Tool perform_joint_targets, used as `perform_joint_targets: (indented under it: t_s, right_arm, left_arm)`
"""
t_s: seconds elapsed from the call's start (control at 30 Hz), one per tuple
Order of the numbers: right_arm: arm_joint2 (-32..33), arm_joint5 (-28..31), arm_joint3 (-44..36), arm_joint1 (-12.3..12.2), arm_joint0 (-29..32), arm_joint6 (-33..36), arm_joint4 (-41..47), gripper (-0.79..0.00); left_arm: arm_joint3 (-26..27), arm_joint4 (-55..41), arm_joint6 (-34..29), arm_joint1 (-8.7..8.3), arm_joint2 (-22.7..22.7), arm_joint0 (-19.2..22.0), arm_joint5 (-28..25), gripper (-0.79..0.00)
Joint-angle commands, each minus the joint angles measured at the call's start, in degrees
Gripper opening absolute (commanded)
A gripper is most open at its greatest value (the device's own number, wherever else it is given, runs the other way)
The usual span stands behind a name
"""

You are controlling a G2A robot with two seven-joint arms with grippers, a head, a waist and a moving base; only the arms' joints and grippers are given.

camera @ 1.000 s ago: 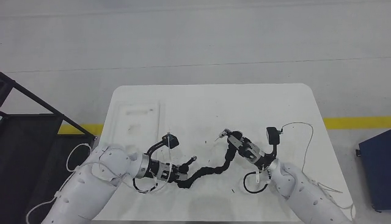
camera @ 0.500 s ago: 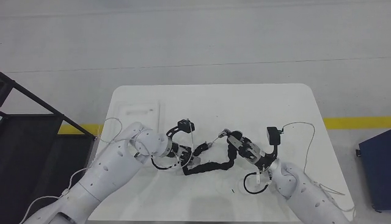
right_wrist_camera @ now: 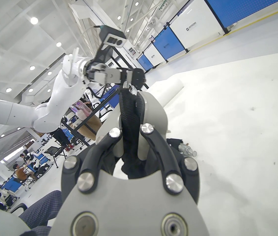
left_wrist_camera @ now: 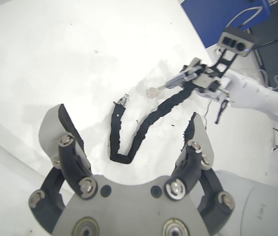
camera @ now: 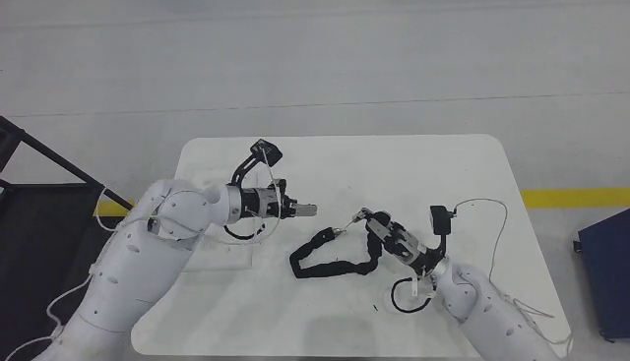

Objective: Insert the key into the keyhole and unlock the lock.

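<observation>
**Top view.** Left tool [camera: 307, 210]: wide and empty over the worktop [camera: 443, 174]. Right tool [camera: 370, 219]: clamped on the head end of the cable lock [camera: 330, 269], which lies in a loose loop nearer the robot. Key [camera: 342, 231]: juts from that head toward the left arm's side, at a steep angle to the right tool. Sits between the two tools, a little to the right of the left tool and slightly closer to the body. Free end [camera: 323, 233] of the cable: just beside the key, not joined to the head.

**Left wrist view.** Left tool [left_wrist_camera: 127, 111]: jaws far apart, nothing between them. Below it the cable lock [left_wrist_camera: 153, 116], folded in a sharp V on the worktop [left_wrist_camera: 55, 37], with the bend nearest and both limbs running away. Farther off the key [left_wrist_camera: 151, 92], round bow turned this way, shaft running back into the metal head held by the right tool [left_wrist_camera: 190, 73]. Free end [left_wrist_camera: 122, 100]: bare pin showing, near the bow but apart from it.

**Right wrist view.** Right tool [right_wrist_camera: 134, 99]: narrow, gripping the black sleeve of the cable lock [right_wrist_camera: 129, 116]. Left tool [right_wrist_camera: 137, 76]: dead ahead past the tips, above the worktop [right_wrist_camera: 239, 99]. Key not clear enough here to place.

**Judgement.** Appears seated in the keyhole already; cannot tell whether turned. Left tool is the free one. Likely calls for a head-on approach along the shaft's axis, a pinch on the bow, then a twist about that axis while the right tool braces the head.
</observation>
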State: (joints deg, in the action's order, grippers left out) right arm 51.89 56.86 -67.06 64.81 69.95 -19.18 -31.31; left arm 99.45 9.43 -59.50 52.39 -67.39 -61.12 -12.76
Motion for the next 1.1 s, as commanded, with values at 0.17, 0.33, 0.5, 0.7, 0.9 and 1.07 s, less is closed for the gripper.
perform_joint_targets:
  t_s: [0.17, 0.33, 0.5, 0.7, 0.9, 1.07]
  right_arm:
    - [0.29, -4.55, 0.15, 0.69, -1.21, 1.74, -5.72, -0.785]
    - [-0.59, -7.53, -0.65, 1.42, -2.65, 4.52, -7.35, -0.785]
    - [-2.95, -9.66, 2.94, 2.97, -6.73, 9.24, -4.87, -0.785]
    - [-4.90, -12.08, 9.30, 4.96, -12.41, 12.49, -3.08, -0.785]
    - [-6.44, -16.70, 12.49, 6.10, -15.98, 17.42, -6.82, -0.785]
    - [-6.76, -21.86, 10.76, 6.08, -16.97, 23.76, -11.41, -0.785]
  left_arm:
    - [1.84, -11.61, -5.04, -1.25, -7.50, -6.33, -1.46, 0.000]
    - [1.84, -11.61, -5.04, -1.25, -7.50, -6.33, -1.46, 0.000]
    - [1.84, -11.61, -5.04, -1.25, -7.50, -6.33, -1.46, 0.000]
    - [1.84, -11.61, -5.04, -1.25, -7.50, -6.33, -1.46, 0.000]
    - [1.84, -11.61, -5.04, -1.25, -7.50, -6.33, -1.46, 0.000]
    - [1.84, -11.61, -5.04, -1.25, -7.50, -6.33, -1.46, 0.000]
